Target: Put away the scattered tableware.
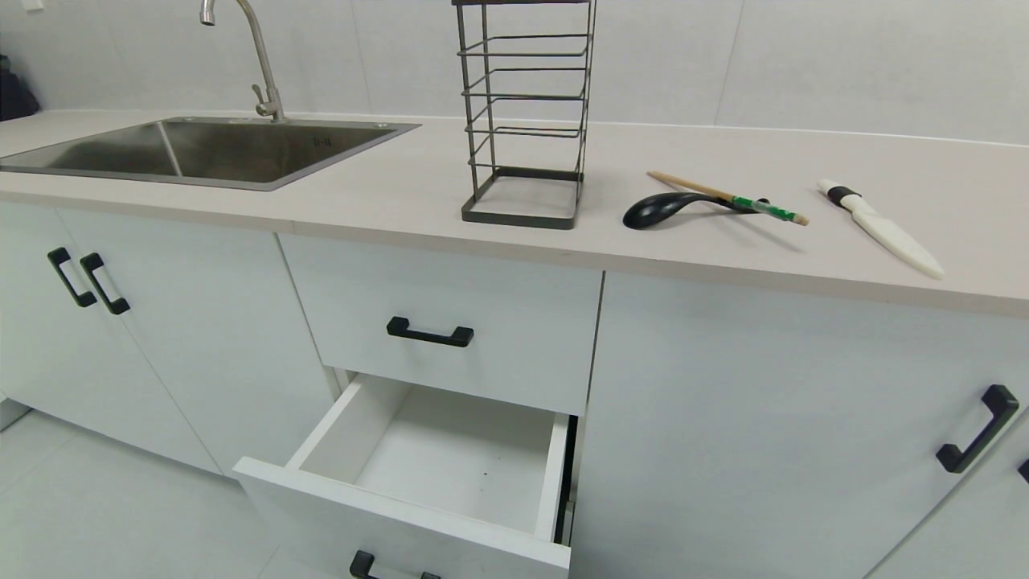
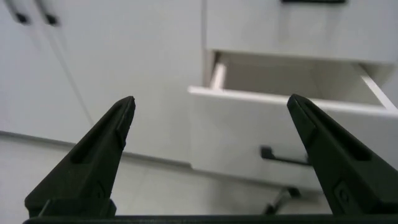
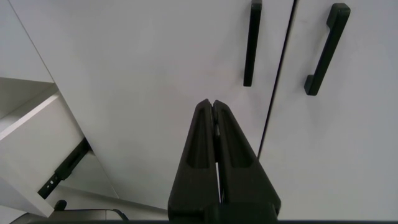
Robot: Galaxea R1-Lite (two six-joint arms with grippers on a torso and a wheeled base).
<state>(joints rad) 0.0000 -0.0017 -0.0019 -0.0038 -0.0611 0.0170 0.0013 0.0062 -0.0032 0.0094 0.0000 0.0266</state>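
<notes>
My left gripper point(image 2: 211, 101) gapes wide at the open drawer point(image 2: 292, 81); my right gripper point(image 3: 213, 104) is pinched together, empty (facing cabinet doors point(image 3: 155, 62)). Spoon point(image 1: 663, 207), chopsticks point(image 1: 727, 197), knife point(image 1: 880, 227) lie on countertop point(image 1: 402, 193) beside rack point(image 1: 522, 121).

We see a pale countertop point(image 1: 386, 201) with a steel sink point(image 1: 201, 149) set into its left part. Near the middle a dark wire rack point(image 1: 522, 130) stands upright on it. To the right lie a black spoon point(image 1: 655, 211), wooden chopsticks point(image 1: 707, 190) crossing its handle, and, well apart, a white knife point(image 1: 888, 233).
</notes>
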